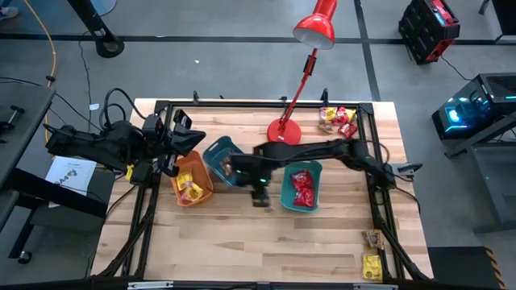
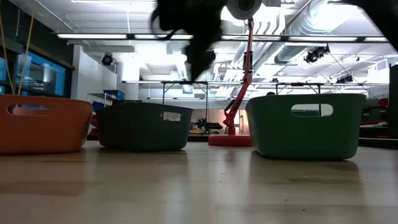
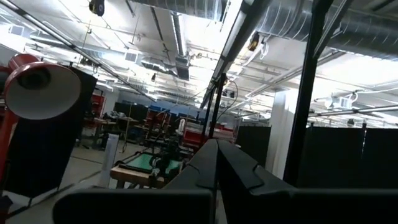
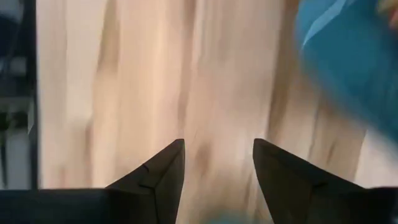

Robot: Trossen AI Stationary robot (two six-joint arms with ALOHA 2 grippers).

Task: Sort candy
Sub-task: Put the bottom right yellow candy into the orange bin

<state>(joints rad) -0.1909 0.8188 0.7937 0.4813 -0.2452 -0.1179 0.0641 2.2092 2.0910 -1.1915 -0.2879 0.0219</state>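
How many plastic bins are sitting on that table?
3, in a row across the table's middle: an orange bin holding yellow candy on the left, a teal bin in the middle, partly under the right arm, and a teal bin holding red candy on the right.

Front tabletop (image 1: 266,250) free except candy at right end; bins (image 1: 302,187), lamp (image 1: 285,130) block middle.

No legible text, label, brand, number or sign appears in any view. The white sheet (image 1: 71,172) beside the table's left edge carries dark print too small to read.
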